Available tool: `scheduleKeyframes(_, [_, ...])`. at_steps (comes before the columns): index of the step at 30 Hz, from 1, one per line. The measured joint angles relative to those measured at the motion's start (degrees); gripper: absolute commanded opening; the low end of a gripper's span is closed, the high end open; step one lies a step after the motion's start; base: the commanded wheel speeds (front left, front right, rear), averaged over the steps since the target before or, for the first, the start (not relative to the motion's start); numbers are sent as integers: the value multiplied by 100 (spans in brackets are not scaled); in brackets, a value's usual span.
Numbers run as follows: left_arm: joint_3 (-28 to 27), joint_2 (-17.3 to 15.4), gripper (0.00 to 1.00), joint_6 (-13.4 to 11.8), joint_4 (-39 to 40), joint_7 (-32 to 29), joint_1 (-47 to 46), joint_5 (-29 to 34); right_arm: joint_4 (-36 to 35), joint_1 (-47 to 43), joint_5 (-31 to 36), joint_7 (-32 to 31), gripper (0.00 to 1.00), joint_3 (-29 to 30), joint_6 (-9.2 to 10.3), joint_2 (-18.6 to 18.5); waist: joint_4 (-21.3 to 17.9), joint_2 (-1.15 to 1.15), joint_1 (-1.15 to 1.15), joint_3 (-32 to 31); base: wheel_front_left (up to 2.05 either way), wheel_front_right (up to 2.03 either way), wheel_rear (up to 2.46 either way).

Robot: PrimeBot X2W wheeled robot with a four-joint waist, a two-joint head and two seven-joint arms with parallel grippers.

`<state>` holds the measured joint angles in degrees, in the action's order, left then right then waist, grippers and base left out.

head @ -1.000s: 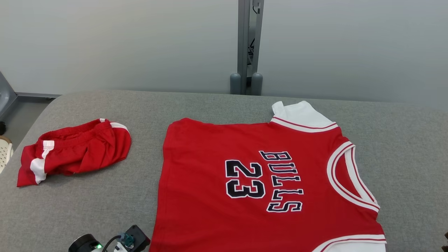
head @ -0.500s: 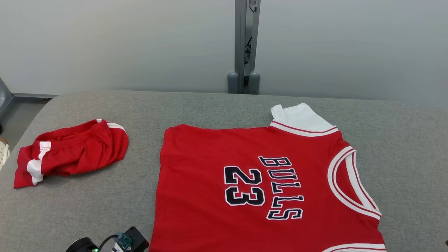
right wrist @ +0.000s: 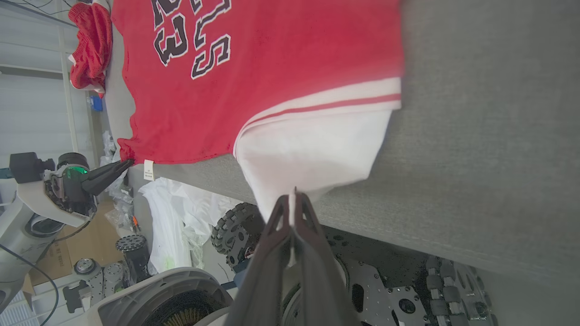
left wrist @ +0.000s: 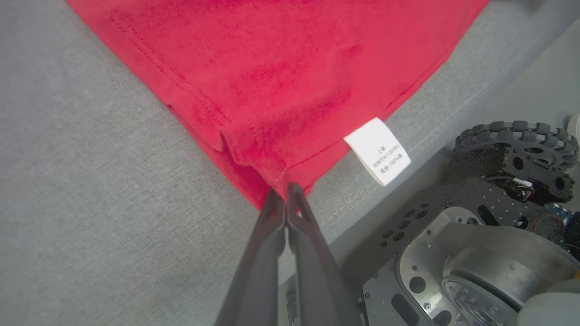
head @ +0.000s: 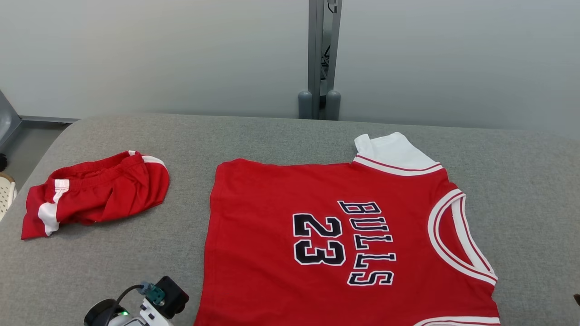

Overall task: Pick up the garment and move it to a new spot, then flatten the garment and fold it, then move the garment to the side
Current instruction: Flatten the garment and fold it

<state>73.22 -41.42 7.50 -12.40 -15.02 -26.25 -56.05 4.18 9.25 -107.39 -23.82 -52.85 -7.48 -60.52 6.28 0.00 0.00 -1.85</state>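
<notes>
The garment (head: 317, 235), a red jersey with "BULLS 23" and white sleeves, lies spread flat on the grey table (head: 272, 136), its near edge at the table's front. My left gripper (left wrist: 284, 192) is shut on the near hem corner of the garment (left wrist: 281, 68), beside a white care label (left wrist: 378, 151). My right gripper (right wrist: 293, 199) is shut on the white sleeve of the garment (right wrist: 253, 81), which hangs over the table's front edge. In the right wrist view the left gripper (right wrist: 120, 166) also shows at the hem corner. The left wrist (head: 149, 308) shows at the head view's bottom left.
Crumpled red shorts (head: 95, 192) with white stripes lie at the table's left end. A grey post (head: 319, 59) stands behind the far edge. My wheeled base (left wrist: 512, 140) sits just below the table's front edge. Bare grey surface lies right of the jersey.
The head camera has wobbled a little. The jersey's far edge has slid slightly toward me relative to the shorts, and the left wrist has risen a little. Both grips are unchanged.
</notes>
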Motion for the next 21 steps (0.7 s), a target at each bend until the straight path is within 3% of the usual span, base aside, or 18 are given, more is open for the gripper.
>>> scheduleKeyframes(10, [-272,-32,0,0,81,79,-93,-877,247,694,-48,449,0,-143,0,153,-9,0,0,76,0,0,0])
scheduleKeyframes(21, [-913,282,0,-126,-310,93,-101,-2071,834,1497,-2,895,0,-231,0,531,-3,0,0,391,0,0,0])
